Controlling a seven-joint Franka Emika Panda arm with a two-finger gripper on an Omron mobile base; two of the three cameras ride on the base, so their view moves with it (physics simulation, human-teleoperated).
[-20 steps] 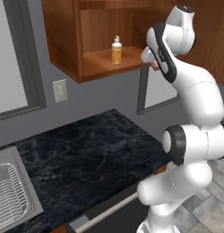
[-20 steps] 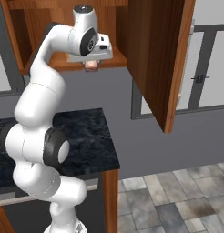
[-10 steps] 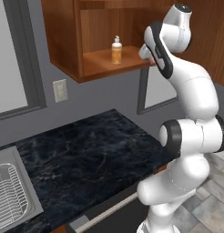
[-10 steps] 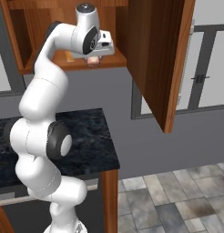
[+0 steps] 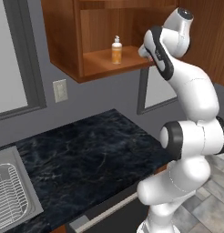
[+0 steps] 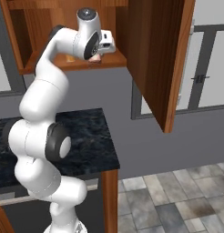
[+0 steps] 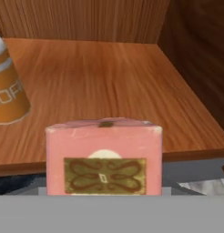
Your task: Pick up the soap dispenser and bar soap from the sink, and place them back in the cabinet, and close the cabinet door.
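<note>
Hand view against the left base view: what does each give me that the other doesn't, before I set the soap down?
Hand view: the bar soap close in front of the camera, at the shelf's front edge, its patterned gold label facing the lens, with bare shelf beyond.

Left base view: the black counter, the sink with its wire rack, and a wall outlet.

Both: the orange soap dispenser already standing inside the cabinet.

Cabinet [image 5: 63, 41] shelf: you have bare wood right of the soap dispenser [image 5: 116, 50], back to the rear wall. The cabinet door [image 6: 166, 59] stands open, bounding your approach on the right.
</note>
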